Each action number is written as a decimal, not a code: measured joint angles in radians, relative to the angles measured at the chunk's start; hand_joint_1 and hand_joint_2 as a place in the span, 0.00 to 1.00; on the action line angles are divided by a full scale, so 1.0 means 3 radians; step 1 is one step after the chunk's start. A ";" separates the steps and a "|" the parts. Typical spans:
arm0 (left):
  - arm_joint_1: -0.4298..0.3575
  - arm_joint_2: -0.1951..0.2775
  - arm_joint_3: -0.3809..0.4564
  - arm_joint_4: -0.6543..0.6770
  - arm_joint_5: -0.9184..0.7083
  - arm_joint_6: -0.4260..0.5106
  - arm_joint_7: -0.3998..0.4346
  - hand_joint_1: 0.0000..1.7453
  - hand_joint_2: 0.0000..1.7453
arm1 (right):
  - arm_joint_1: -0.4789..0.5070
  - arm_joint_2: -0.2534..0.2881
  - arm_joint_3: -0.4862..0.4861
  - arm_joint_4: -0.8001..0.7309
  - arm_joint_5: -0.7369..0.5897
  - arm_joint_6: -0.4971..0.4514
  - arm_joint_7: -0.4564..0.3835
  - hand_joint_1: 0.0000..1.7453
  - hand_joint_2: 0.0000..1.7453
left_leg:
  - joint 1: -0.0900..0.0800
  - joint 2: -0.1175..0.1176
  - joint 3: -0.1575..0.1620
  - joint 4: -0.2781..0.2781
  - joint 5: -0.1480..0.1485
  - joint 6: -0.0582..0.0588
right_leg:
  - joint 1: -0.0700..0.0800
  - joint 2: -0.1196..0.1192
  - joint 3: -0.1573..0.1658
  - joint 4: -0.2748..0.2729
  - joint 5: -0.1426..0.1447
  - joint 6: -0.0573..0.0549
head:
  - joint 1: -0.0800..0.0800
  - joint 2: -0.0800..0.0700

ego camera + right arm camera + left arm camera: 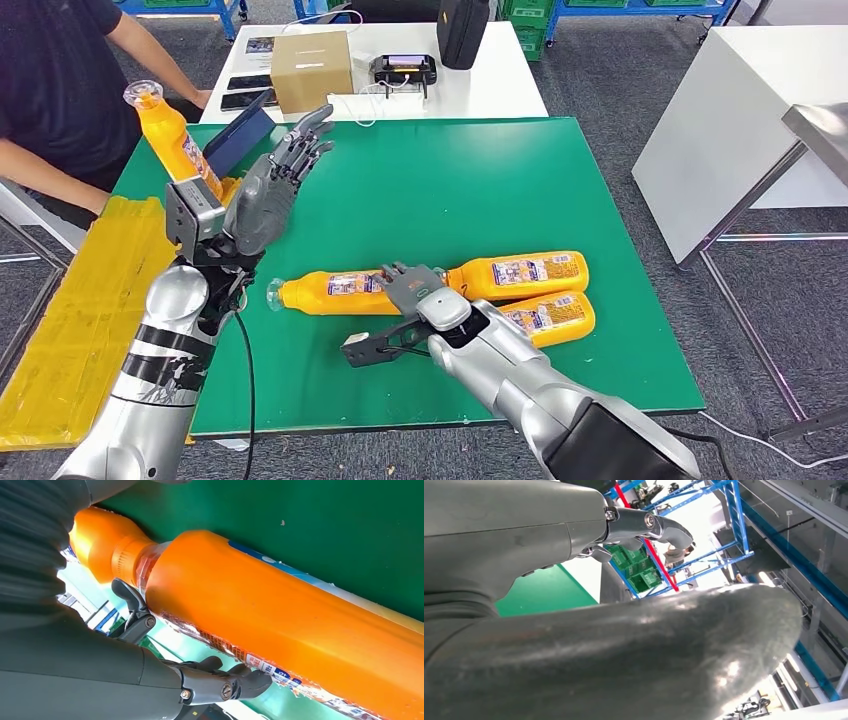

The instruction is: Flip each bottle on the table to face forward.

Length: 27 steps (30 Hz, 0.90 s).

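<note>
Three orange bottles lie near the surface's (420,190) middle. The left bottle (335,291), long axis parallel to the front edge, has the open right hand (412,290) over its right end. The left hand (275,185) is held open, well apart.

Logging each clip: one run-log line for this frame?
left robot hand: raised, open | right robot hand: on left bottle | two bottles lying at right | one bottle standing at left
</note>
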 joint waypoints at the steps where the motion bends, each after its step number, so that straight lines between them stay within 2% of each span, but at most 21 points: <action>1: 0.0001 0.0000 0.0000 0.0000 0.0002 0.0001 -0.0004 0.00 0.00 | -0.0005 -0.0001 -0.0017 -0.0005 -0.0020 -0.0038 -0.0005 0.00 1.00 | 0.0000 0.0000 -0.0001 0.0000 0.0000 0.0000 | 0.0000 0.0000 0.0004 0.0000 0.0000 0.0000 | 0.0000 0.0000; 5: 0.0091 0.0035 0.0032 -0.0031 0.0010 0.0008 -0.0098 0.00 0.00 | 0.0079 -0.0062 -0.0190 -0.0276 -0.0302 -0.0485 -0.0189 0.00 1.00 | 0.0000 -0.0001 -0.0018 0.0000 0.0010 0.0005 | 0.0000 0.0000 0.0024 0.0003 0.0009 0.0007 | 0.0001 0.0000; 8: 0.0298 0.0099 0.0137 -0.0154 0.0003 0.0005 -0.0187 0.00 0.00 | 0.0339 -0.0225 -0.0440 -0.1174 -0.0723 -0.0647 -0.0311 0.00 1.00 | -0.0001 0.0000 -0.0042 0.0001 0.0016 0.0003 | 0.0000 0.0001 -0.0001 0.0005 0.0015 0.0009 | 0.0002 0.0000; 12: 0.0547 0.0140 0.0286 -0.0333 -0.0009 -0.0009 -0.0203 0.00 0.00 | 0.0587 -0.0374 -0.0702 -0.2608 -0.1101 -0.0527 -0.0239 0.00 1.00 | -0.0001 -0.0004 -0.0076 0.0002 0.0022 0.0000 | 0.0002 -0.0004 -0.0037 0.0007 0.0019 0.0004 | 0.0000 0.0000; 18: 0.0749 0.0164 0.0401 -0.0496 -0.0035 -0.0007 -0.0200 0.00 0.00 | 0.0771 -0.0550 -0.0970 -0.3887 -0.1370 -0.0828 -0.0318 0.00 1.00 | -0.0001 -0.0007 -0.0094 0.0002 0.0022 0.0000 | 0.0003 -0.0008 -0.0052 0.0007 0.0018 0.0004 | 0.0001 0.0000; 22: 0.0865 0.0177 0.0456 -0.0589 -0.0051 0.0004 -0.0202 0.00 0.00 | 0.0864 -0.0666 -0.1242 -0.4390 -0.1624 -0.0964 -0.0360 0.00 1.00 | -0.0003 -0.0008 -0.0096 0.0002 0.0021 0.0001 | 0.0002 -0.0009 -0.0053 0.0006 0.0018 0.0004 | 0.0001 0.0000; 27: 0.0908 0.0187 0.0505 -0.0671 -0.0065 0.0004 -0.0203 0.00 0.00 | 0.0941 -0.0784 -0.1438 -0.4515 -0.1605 -0.0787 -0.0283 0.00 1.00 | -0.0003 -0.0007 -0.0097 0.0002 0.0022 0.0001 | 0.0003 -0.0008 -0.0055 0.0006 0.0019 0.0004 | 0.0001 0.0000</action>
